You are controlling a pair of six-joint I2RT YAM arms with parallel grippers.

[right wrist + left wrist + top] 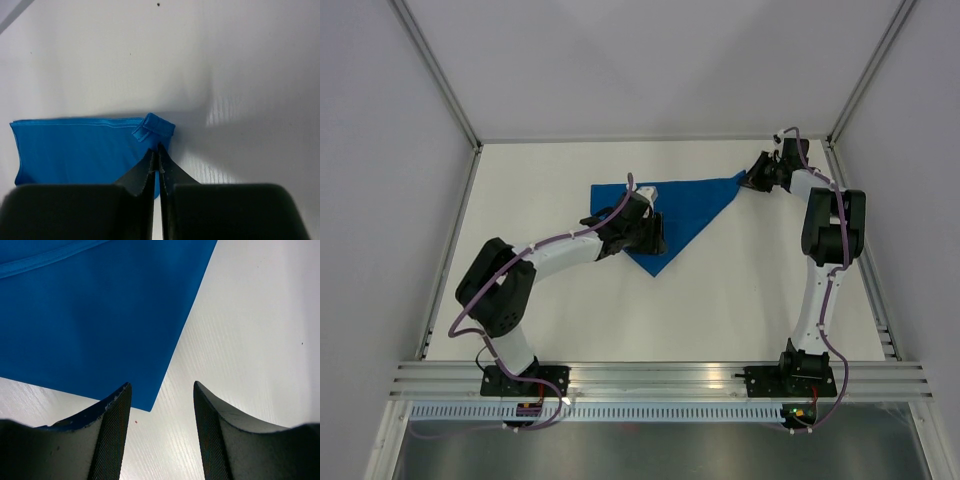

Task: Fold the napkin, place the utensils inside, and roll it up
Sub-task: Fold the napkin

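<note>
While overhead hides it, right fingers (142,175) pinch napkin (75,150) corner | left fingers (112,435) spread, empty, above napkin tip

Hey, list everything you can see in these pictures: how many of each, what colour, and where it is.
napkin: one, bright blue, folded into a triangle, far middle of the table.
table: one, white, under everything.
rail: one, silvery, near edge, carrying both arm bases.
arms: two, white and black, reaching from the rail toward the napkin.
left gripper: one, black, open above the napkin's near corner.
right gripper: one, black, shut on the napkin's right corner.
</note>
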